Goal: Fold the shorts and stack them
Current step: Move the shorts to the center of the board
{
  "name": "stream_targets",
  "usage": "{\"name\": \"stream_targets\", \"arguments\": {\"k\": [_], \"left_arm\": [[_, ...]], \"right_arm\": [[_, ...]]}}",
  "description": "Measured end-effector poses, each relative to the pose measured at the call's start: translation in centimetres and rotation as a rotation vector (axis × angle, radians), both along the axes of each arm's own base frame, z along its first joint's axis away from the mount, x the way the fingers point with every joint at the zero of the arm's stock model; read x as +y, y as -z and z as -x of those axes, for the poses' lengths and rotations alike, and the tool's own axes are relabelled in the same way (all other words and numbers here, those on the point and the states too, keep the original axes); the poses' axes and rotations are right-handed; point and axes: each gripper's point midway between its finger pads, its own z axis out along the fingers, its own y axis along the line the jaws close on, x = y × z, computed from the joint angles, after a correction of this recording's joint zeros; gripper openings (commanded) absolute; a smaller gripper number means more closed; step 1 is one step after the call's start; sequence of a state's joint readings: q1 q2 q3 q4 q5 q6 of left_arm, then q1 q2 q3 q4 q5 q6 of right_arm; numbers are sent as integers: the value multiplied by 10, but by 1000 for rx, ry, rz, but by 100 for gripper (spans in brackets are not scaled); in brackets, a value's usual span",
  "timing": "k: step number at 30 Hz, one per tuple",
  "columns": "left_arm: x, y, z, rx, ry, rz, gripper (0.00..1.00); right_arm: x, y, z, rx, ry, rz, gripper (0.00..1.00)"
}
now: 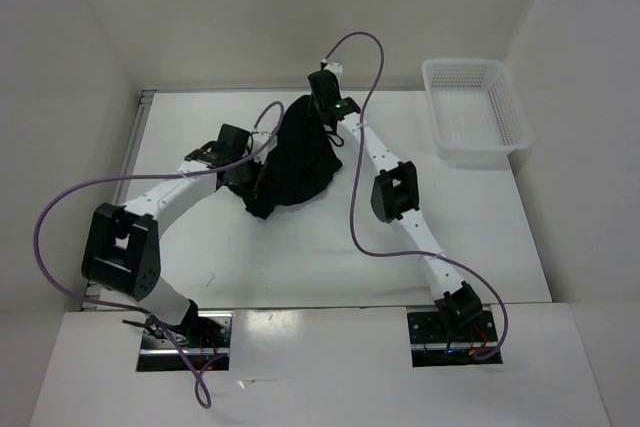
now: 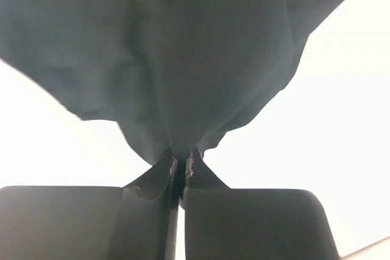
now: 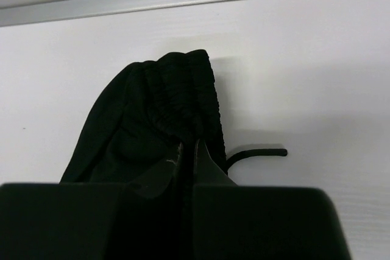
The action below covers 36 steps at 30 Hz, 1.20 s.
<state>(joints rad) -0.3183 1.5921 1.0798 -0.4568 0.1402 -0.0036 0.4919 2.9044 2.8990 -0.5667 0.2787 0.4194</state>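
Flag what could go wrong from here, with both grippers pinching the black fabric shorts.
1. The left gripper holds only a thin pinch of the black soft fabric shorts; it may slip free under tension.
2. The shorts are bunched between the grippers, so a fold now would likely trap creases.
3. The black drawstring lies loose beside the right gripper and could snag.

Bare table (image 1: 300, 257) nearside; shorts (image 1: 295, 162) heaped mid-table, basket (image 1: 478, 154) far right.

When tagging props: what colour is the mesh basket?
The mesh basket is white, clearest in the top external view.
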Motion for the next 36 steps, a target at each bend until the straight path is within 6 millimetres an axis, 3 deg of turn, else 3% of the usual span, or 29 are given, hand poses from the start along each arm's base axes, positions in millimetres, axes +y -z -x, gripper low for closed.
{"name": "stream_targets", "arguments": {"k": [3,6,8,11,14,17,20,22,24,25,27,29,32,36], "left_arm": [[27,-36,-24,-114,-95,-24,0],[84,-75,-62,-243,-271,-50,0],[134,-107,-84,-336,-407,-71,0],[184,-145,-93,-449,-540,-100,0],[193,-175,-82,-526,-569,-101,0],[186,-198,-72,-580,-558,-85,0],[177,-200,-60,-571,-530,-65,0],[165,-184,-44,-534,-496,-52,0],[140,-152,-12,-429,-422,-34,25],[124,-134,6,-367,-362,-20,50],[92,-102,49,-226,-246,21,66],[74,-77,95,-79,-167,53,67],[74,-55,136,52,-156,47,67],[90,-26,145,105,-198,-42,64]], "right_arm": [[-11,-16,-1,-27,38,49,0],[-25,-51,6,-43,72,87,0],[-36,-90,20,-49,80,106,0],[-51,-156,58,-69,22,117,0],[-65,-216,117,-123,-112,122,0],[-80,-241,176,-174,-247,173,0],[-82,-216,229,-172,-419,277,0],[-76,-175,266,-111,-553,339,31],[-68,-125,299,-16,-714,388,47],[-68,-99,314,39,-788,407,54],[-80,-56,343,154,-900,459,65],[-97,-26,367,252,-974,507,66],[-113,-7,386,329,-1026,542,66],[-117,-17,373,325,-982,447,66]]}}
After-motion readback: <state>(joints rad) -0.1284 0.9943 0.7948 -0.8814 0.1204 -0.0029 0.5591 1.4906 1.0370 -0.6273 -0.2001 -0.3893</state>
